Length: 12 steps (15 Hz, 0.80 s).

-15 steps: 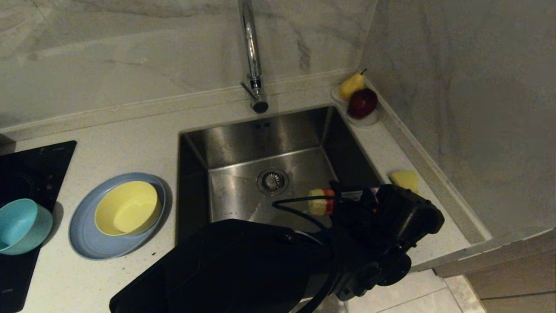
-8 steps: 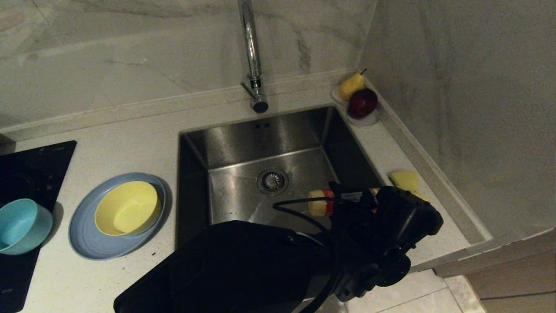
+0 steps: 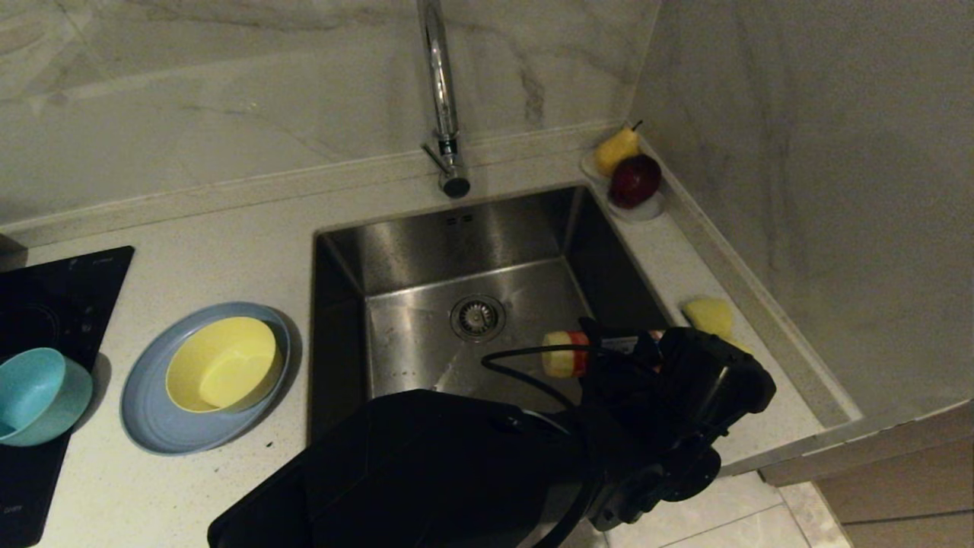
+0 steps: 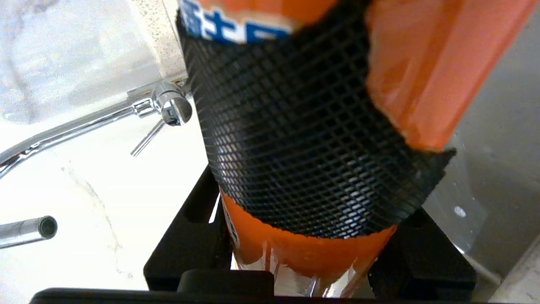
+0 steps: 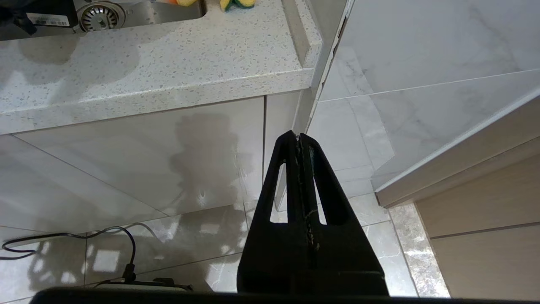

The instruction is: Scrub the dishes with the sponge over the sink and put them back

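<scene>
Sponge (image 3: 709,315) on counter just beyond L gripper (image 3: 609,352), which grips orange bottle (image 4: 405,63).

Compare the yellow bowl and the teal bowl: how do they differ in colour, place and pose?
The yellow bowl is pale yellow; the teal bowl is blue-green. The yellow bowl sits inside the slate-blue plate on the counter; the teal bowl rests on the black cooktop, cut by the picture's edge. Both look similar in size, upright and empty.

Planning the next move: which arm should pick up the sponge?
Probably the right. The left gripper is clamped on a bottle over the sink, so it's busy. The right gripper is empty and shut above counter level, on the sponge's side.
</scene>
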### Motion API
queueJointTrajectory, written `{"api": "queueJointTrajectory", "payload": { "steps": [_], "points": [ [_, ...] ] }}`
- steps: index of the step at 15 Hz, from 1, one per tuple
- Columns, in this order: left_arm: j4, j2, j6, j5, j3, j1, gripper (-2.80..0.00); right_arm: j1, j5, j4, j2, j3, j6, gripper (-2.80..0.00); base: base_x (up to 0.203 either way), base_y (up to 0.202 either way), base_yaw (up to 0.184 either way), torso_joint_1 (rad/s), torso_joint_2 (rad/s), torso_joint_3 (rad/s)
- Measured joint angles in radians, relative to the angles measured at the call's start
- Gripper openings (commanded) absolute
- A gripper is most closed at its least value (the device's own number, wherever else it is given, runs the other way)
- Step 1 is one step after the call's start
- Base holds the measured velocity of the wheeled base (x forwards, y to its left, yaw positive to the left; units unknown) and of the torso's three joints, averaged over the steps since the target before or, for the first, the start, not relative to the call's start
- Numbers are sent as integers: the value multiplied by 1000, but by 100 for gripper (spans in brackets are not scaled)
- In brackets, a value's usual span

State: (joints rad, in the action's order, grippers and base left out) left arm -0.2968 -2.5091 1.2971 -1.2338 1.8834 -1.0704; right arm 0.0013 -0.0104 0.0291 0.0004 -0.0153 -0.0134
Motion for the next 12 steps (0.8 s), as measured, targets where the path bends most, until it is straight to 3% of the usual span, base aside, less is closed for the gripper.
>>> {"api": "queueJointTrajectory", "payload": {
  "steps": [4, 12],
  "points": [
    [-58, 1, 7, 5, 3, 3, -280, 0, 0, 0, 0, 0, 0, -280, 0, 0, 0, 0, 0, 0],
    [-74, 4, 89, 8, 3, 33, -280, 0, 0, 0, 0, 0, 0, -280, 0, 0, 0, 0, 0, 0]
  ]
}}
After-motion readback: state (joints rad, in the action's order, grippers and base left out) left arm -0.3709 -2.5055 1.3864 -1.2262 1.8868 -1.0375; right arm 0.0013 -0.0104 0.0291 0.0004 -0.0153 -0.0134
